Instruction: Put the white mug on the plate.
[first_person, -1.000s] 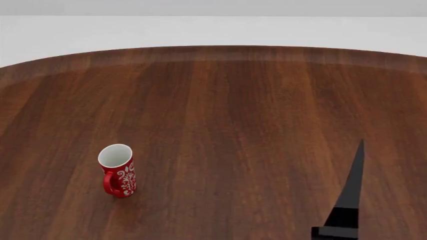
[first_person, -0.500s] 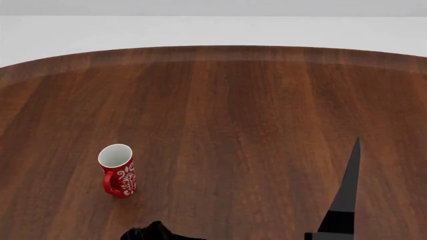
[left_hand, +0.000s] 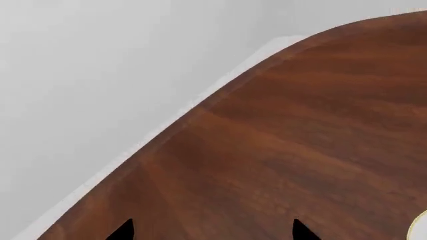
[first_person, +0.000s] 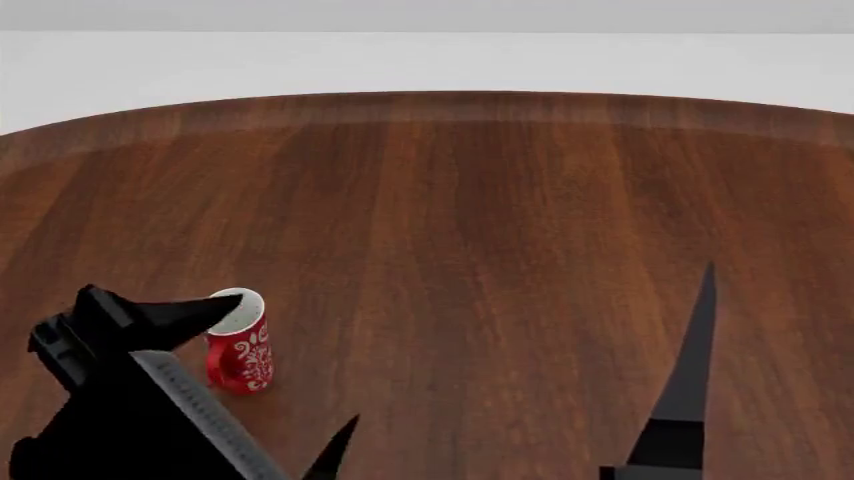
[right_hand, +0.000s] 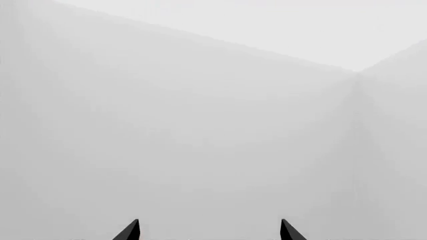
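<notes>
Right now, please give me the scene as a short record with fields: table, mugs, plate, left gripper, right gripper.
table: round, dark wood
red mug: upright on the table, partly behind the left arm in the head view
white mug: not in any view
plate: not in any view
left gripper: open, empty, above the table
right gripper: open, empty, facing a blank wall

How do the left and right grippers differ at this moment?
The left gripper points over the wooden table and its edge; the right gripper faces only blank pale background. In the head view the left arm fills the lower left, one finger overlapping the rim of the red mug, while the right shows only one thin finger over bare wood. Both are open, with nothing between their fingers.
</notes>
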